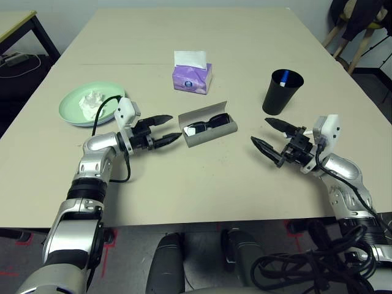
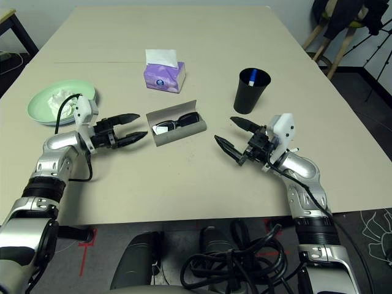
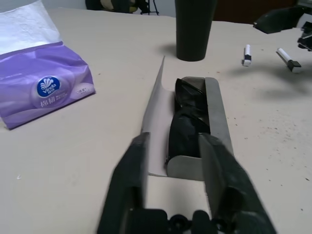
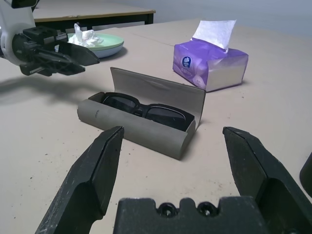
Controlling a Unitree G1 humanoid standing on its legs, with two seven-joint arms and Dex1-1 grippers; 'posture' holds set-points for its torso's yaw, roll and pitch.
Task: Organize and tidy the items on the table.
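Observation:
The grey glasses case [image 1: 211, 136] lies open at the middle of the table [image 1: 184, 190], with the black sunglasses [image 1: 209, 122] inside it. My left gripper [image 1: 173, 129] is open, its fingertips right at the case's left end, nothing between them. To the right of the case, my right gripper [image 1: 260, 131] stands wide open and empty. The black cup [image 1: 280, 95] stands behind it, holding the blue-and-white pen [image 1: 284, 78]. At the far left the mint green plate [image 1: 73, 107] holds the crumpled white tissue [image 1: 93, 98].
A purple tissue pack [image 1: 192, 76] sits behind the case. A smaller black-legged desk [image 1: 18, 24] stands off the table's far left, and wooden chair legs [image 1: 358, 37] show at the far right. Cables hang below the table's front edge.

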